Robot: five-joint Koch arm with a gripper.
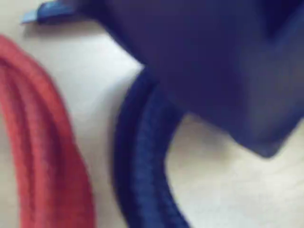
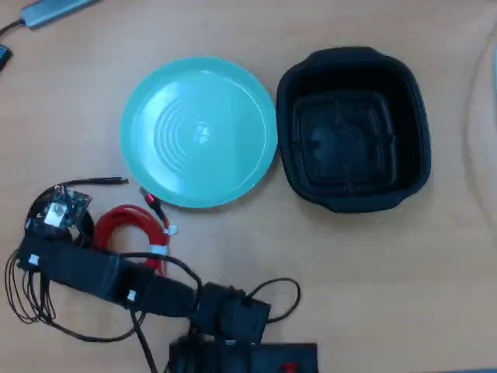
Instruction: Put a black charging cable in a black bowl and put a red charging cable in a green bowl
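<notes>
In the wrist view, the soft black charging cable (image 1: 140,156) is seen just right of the red charging cable (image 1: 42,142) on the bench (image 1: 228,190). It looks light and bendy, best pinched across its bundled loops. The jaws cannot be told.

In the overhead view, the red coil is seen below the green bowl (image 2: 199,132); the black bowl (image 2: 353,128) sits empty on the right.

Teal green bowl (image 2: 233,167), black bowl (image 2: 353,198), red charging cable (image 2: 128,225).

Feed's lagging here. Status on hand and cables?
Hand low over cables, grip unclear. Red cable on table, black cable beside it. Green bowl, black bowl empty.
</notes>
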